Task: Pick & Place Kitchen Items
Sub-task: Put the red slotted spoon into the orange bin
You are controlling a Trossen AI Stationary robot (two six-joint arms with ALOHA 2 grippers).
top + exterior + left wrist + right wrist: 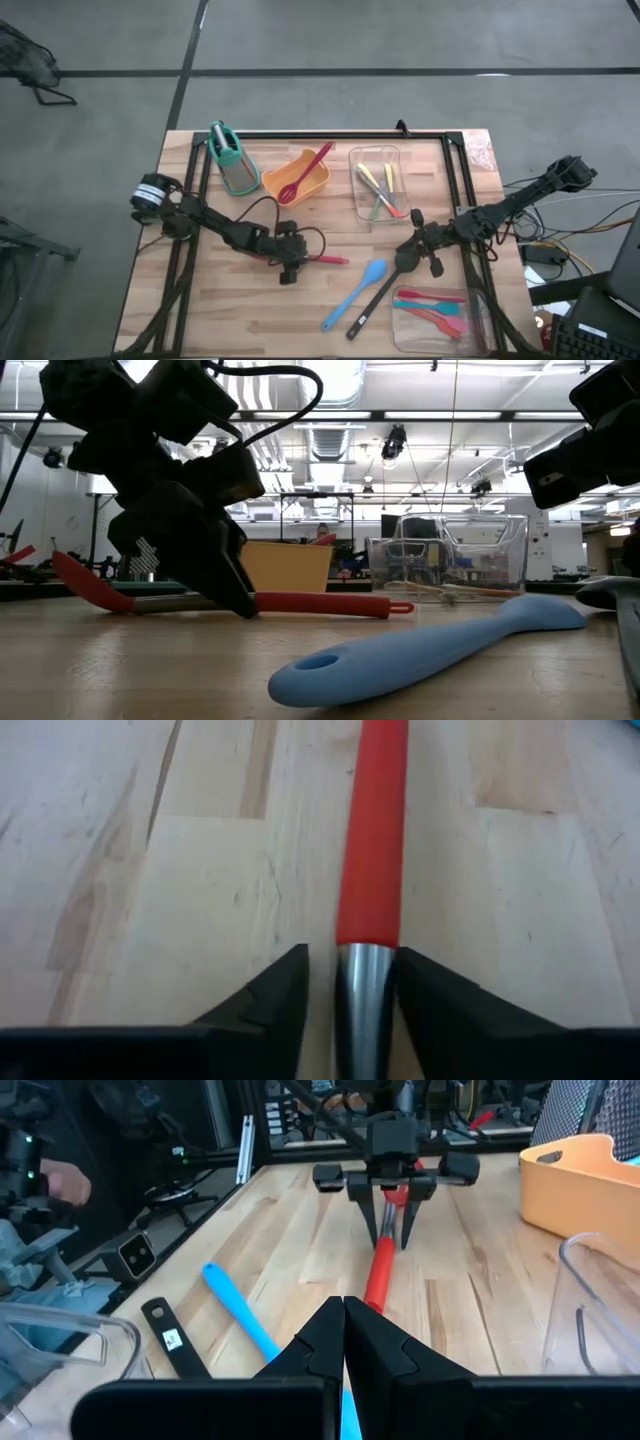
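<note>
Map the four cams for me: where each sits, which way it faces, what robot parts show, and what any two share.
High: overhead, straight down; both arms, wooden table.
Low: table height, level across; left gripper at red utensil, blue spatula near.
Left wrist: on left arm, down along the red utensil lying between its fingers.
Right wrist: on right arm, across the table; shut right gripper in front, left gripper beyond.
Shared: all see the red utensil.
</note>
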